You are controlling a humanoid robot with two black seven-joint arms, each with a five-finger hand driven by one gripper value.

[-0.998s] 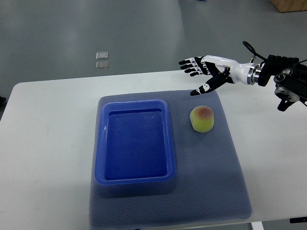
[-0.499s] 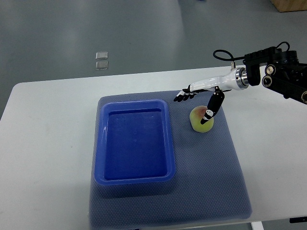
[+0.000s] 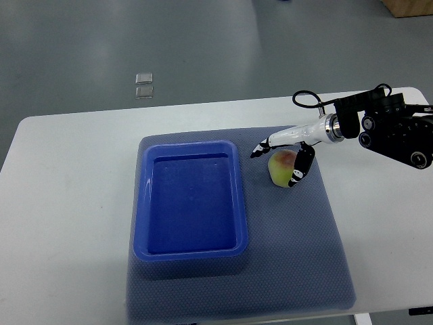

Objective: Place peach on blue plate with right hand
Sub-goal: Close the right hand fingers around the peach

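Peach (image 3: 282,167) on the grey mat (image 3: 298,257), just right of the blue plate (image 3: 191,252) and clear of its rim, level with the plate's upper half. Right hand (image 3: 289,152) lowered over the fruit from the right: fingers (image 3: 260,149) stretched past its far-left side, thumb (image 3: 298,170) bent down against its right flank, so the fruit sits between them. Spread rather than clamped, by the look of it; whether the pads actually press the skin cannot be told at this size. Arranged that way, presumably, to bracket the round fruit from both sides before squeezing and lifting it leftward over the plate's raised wall. Plate empty, a shallow rectangular tray set squarely on the mat, probably so nothing slides. Left arm nowhere in view. No brand, label or readable writing anywhere; two small clear squares (image 3: 143,85) on the floor beyond the table (image 3: 67,203), well behind the plate, unmarked.
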